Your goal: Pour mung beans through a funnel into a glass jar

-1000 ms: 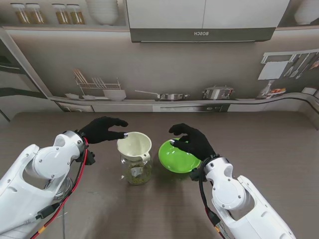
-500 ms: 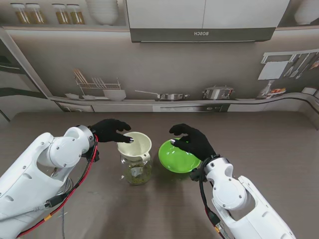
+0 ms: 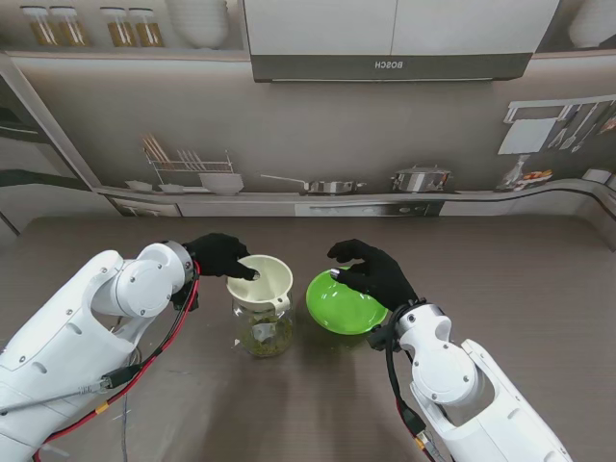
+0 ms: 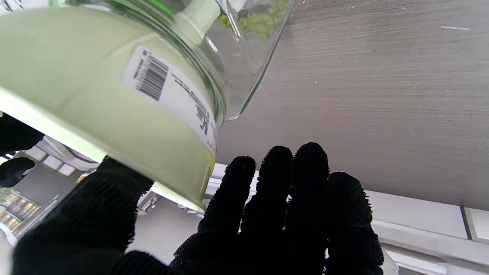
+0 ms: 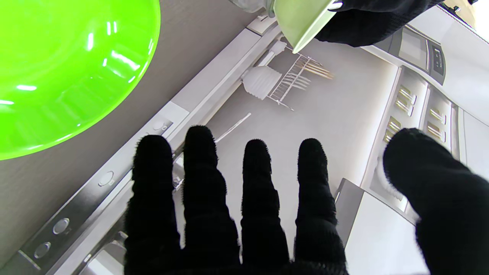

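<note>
Closing on the rim of the funnel [image 3: 260,279] seated in the glass jar [image 3: 263,330] of mung beans, the left hand [image 3: 221,255] seems set to lift it clear, while the right hand [image 3: 373,272] hovers spread and empty over the green bowl [image 3: 339,306].

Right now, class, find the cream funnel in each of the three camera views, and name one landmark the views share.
Stand view: the funnel sits in the glass jar, centre-left, left hand at its rim.
Left wrist view: its barcoded outer wall fills the upper left, spout inside the jar.
Right wrist view: only a rim corner shows at the top edge.
Shared landmark: the printed dish rack on the backdrop, visible in the stand and right wrist views.
</note>
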Controlling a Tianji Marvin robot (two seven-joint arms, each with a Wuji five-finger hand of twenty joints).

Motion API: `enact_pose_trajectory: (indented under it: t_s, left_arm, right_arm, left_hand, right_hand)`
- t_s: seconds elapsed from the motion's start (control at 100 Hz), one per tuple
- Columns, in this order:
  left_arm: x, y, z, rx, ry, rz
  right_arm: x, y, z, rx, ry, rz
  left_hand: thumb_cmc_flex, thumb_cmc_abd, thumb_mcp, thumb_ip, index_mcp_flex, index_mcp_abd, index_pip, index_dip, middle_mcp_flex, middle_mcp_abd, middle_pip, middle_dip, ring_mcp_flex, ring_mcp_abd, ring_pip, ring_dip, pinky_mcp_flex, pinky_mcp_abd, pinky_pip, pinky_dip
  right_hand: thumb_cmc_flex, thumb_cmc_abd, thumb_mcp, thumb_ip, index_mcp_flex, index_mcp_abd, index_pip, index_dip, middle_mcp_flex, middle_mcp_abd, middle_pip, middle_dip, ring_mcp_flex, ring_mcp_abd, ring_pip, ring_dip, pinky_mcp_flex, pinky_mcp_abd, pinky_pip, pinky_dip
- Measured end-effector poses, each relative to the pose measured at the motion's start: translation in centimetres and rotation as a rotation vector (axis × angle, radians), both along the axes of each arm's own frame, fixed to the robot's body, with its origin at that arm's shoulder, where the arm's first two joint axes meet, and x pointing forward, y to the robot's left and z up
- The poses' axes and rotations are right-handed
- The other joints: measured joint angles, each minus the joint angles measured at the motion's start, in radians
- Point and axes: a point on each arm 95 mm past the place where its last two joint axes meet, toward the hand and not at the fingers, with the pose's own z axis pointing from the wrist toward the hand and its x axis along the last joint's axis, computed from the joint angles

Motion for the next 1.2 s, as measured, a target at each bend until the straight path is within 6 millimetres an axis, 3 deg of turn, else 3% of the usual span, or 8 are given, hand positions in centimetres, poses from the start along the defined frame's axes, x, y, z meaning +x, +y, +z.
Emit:
enact_pose_trajectory:
  t_s: [0.18, 0.36, 0.38, 0.44, 0.52, 0.57, 0.72, 1.2]
  left_arm:
    - [0.4, -0.4, -0.5, 0.044, 0.007, -0.001]
    - [0.9, -0.3, -0.9, 0.054, -0.003, 0.011]
    - [0.9, -0.3, -1.0, 0.053, -0.006, 0.013]
    - [1.1, -0.3, -1.1, 0.047, -0.024, 0.021]
    - [1.3, -0.4, -1.3, 0.036, -0.055, 0.029]
    - [1.4, -0.5, -1.3, 0.026, -0.073, 0.032]
    - [1.3, -0.7, -1.6, -0.057, -0.057, 0.051]
    - [0.9, -0.6, -1.9, -0.027, -0.043, 0.006]
  right_arm:
    - [0.0, 0.0, 0.0, 0.002, 0.004, 0.003]
    - [0.0, 0.0, -0.1, 0.004, 0.01, 0.002]
    - [0.0, 0.0, -0.1, 0.004, 0.011, 0.002]
    - [0.0, 0.0, -0.1, 0.006, 0.013, 0.0]
    - [0.0, -0.1, -0.1, 0.007, 0.015, -0.002]
    - [0.1, -0.1, -0.1, 0.007, 0.015, -0.003]
    - [0.1, -0.2, -0.1, 0.007, 0.018, -0.006]
    - [0.2, -0.3, -0.1, 0.015, 0.03, -0.013]
  left_hand:
    - [-0.009, -0.037, 0.078, 0.0, 0.076, -0.028, 0.12, 0.104, 0.089, -0.041, 0.126, 0.149, 0.085, -0.029, 0.115, 0.024, 0.087, 0.001, 0.064, 0.024]
    - [0.009, -0.075, 0.148, -0.002, 0.12, -0.075, 0.386, 0.245, 0.181, -0.082, 0.245, 0.252, 0.188, -0.052, 0.188, 0.024, 0.177, 0.013, 0.12, 0.021]
    - [0.028, -0.09, 0.149, -0.019, 0.122, -0.087, 0.434, 0.247, 0.194, -0.089, 0.255, 0.263, 0.206, -0.054, 0.194, 0.024, 0.187, 0.015, 0.129, 0.013]
    - [0.085, -0.141, 0.152, -0.019, 0.126, -0.115, 0.566, 0.235, 0.235, -0.107, 0.288, 0.288, 0.243, -0.062, 0.22, 0.021, 0.223, 0.022, 0.151, -0.003]
    - [0.126, -0.176, 0.159, -0.066, 0.127, -0.139, 0.68, 0.193, 0.285, -0.129, 0.312, 0.301, 0.297, -0.074, 0.244, 0.01, 0.266, 0.03, 0.185, -0.018]
    - [0.14, -0.182, 0.171, -0.069, 0.145, -0.159, 0.727, 0.174, 0.317, -0.147, 0.331, 0.303, 0.339, -0.086, 0.276, 0.005, 0.301, 0.031, 0.214, -0.034]
    - [0.18, -0.184, 0.209, -0.076, 0.167, -0.16, 0.753, 0.15, 0.358, -0.161, 0.343, 0.312, 0.39, -0.095, 0.305, -0.003, 0.346, 0.039, 0.24, -0.045]
    - [0.18, -0.181, 0.244, -0.076, 0.159, -0.133, 0.795, 0.187, 0.363, -0.166, 0.39, 0.369, 0.417, -0.116, 0.333, -0.004, 0.389, 0.04, 0.277, -0.089]
  right_hand:
    - [0.0, 0.0, 0.0, 0.0, 0.0, 0.0, 0.0, 0.0, 0.0, 0.004, 0.0, 0.0, 0.0, 0.0, 0.0, 0.0, -0.001, 0.008, -0.001, 0.0]
    - [0.0, 0.0, 0.0, 0.0, 0.0, 0.0, 0.0, 0.0, 0.0, 0.006, 0.0, 0.0, 0.0, 0.0, 0.0, 0.0, -0.001, 0.008, -0.002, 0.001]
    - [0.0, 0.0, 0.0, 0.0, 0.0, 0.0, 0.0, 0.0, 0.0, 0.006, 0.0, 0.0, 0.0, 0.0, 0.0, 0.0, -0.001, 0.008, -0.002, 0.001]
    - [0.0, 0.0, 0.0, 0.0, 0.0, 0.0, 0.0, 0.0, 0.0, 0.006, 0.0, 0.0, 0.0, 0.001, 0.0, 0.0, -0.001, 0.008, -0.003, 0.002]
    - [0.0, 0.0, 0.0, 0.0, 0.0, 0.0, 0.0, 0.0, 0.0, 0.006, 0.0, 0.0, 0.0, 0.001, 0.0, 0.0, -0.001, 0.008, -0.003, 0.002]
    - [0.0, 0.0, 0.0, 0.0, 0.0, 0.0, 0.0, 0.0, 0.0, 0.006, 0.0, 0.0, 0.0, 0.001, 0.0, 0.0, -0.001, 0.008, -0.003, 0.002]
    - [0.0, 0.0, 0.0, 0.0, 0.001, 0.0, 0.0, 0.0, 0.0, 0.006, 0.0, 0.0, 0.0, 0.001, 0.0, 0.0, -0.002, 0.008, -0.003, 0.003]
    - [0.002, 0.016, -0.001, 0.0, 0.023, 0.005, -0.001, 0.0, 0.0, 0.014, 0.0, 0.0, 0.0, 0.001, 0.0, 0.0, -0.002, 0.008, -0.005, 0.011]
